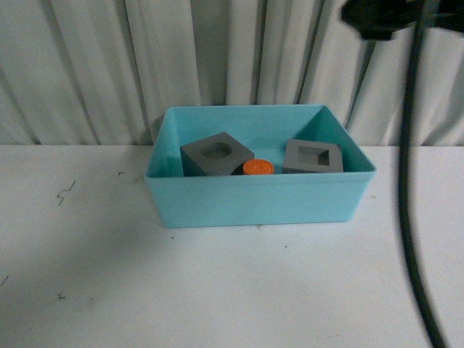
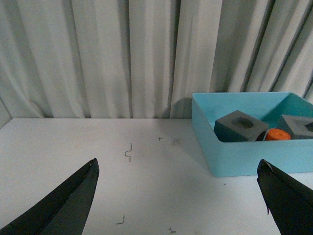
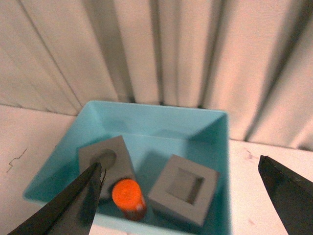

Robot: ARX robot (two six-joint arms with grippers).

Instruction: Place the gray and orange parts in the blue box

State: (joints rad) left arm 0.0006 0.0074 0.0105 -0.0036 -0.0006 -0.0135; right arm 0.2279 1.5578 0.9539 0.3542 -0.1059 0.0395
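The blue box (image 1: 254, 199) stands on the white table near the curtain. Inside it sit a gray cube with a round recess (image 1: 216, 155), an orange cylinder (image 1: 257, 167) standing upright, and a gray cube with a square recess (image 1: 313, 157). From the right wrist view I look down on the blue box (image 3: 161, 117), the round-recess cube (image 3: 108, 163), the orange cylinder (image 3: 128, 195) and the square-recess cube (image 3: 184, 187); my right gripper (image 3: 181, 169) hangs open above them, holding nothing. My left gripper (image 2: 178, 169) is open over bare table, left of the blue box (image 2: 244, 159).
A pleated white curtain (image 1: 87, 65) closes off the back of the table. A black cable (image 1: 409, 217) hangs down at the right of the front view. Small dark marks (image 2: 128, 152) dot the white tabletop (image 1: 217, 290).
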